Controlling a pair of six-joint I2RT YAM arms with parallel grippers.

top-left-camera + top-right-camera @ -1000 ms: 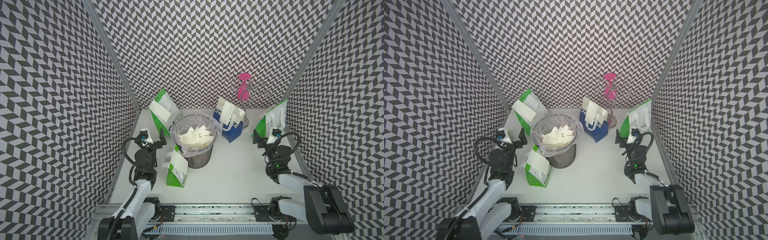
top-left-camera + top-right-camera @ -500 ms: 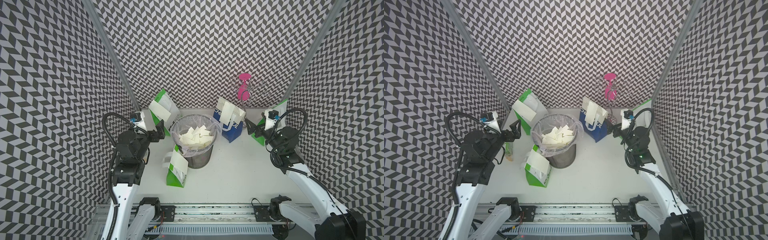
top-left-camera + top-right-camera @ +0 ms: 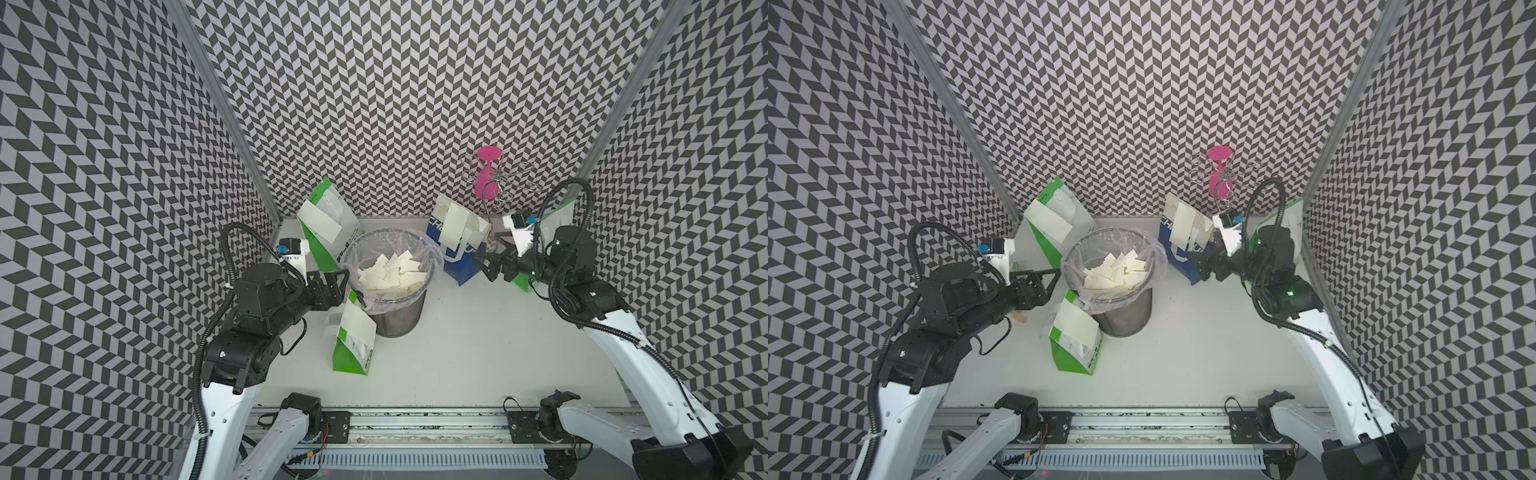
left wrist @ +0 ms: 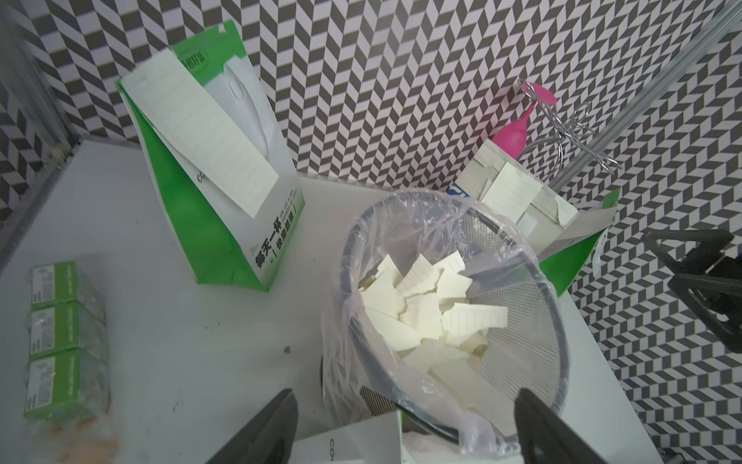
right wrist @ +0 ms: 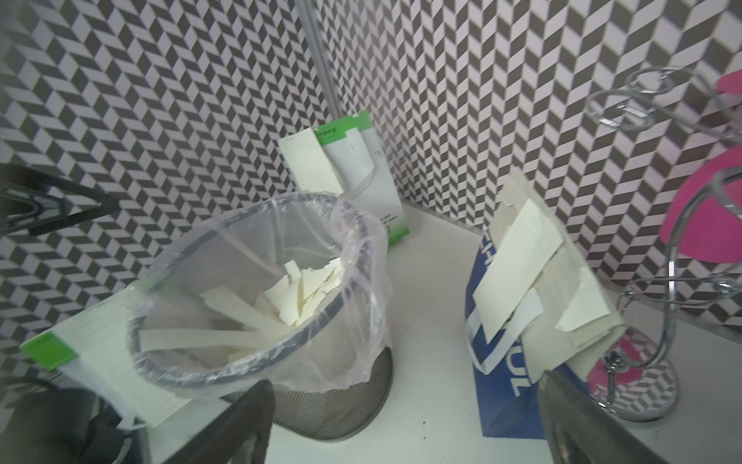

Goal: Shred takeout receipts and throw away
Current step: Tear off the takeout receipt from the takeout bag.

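Left gripper [image 3: 353,286]: jaws wide apart, empty, just beside the bin [image 3: 399,322] rim.
Right gripper [image 3: 492,259]: jaws wide apart, empty, just beside the blue bag [image 3: 461,270].
Hidden: the right arm covers most of the right green bag [image 3: 561,214]; scraps cover the bin floor; the packets [image 4: 56,313] near the left arm are blurred.
Around: front green bag [image 3: 345,361] just beside the bin; back green bag [image 3: 328,253] behind it; pink glass [image 3: 487,187] on a wire stand.
Receipts [image 3: 392,272]: torn scraps piled in the lined bin; larger slips hang on the front, back and blue bags.
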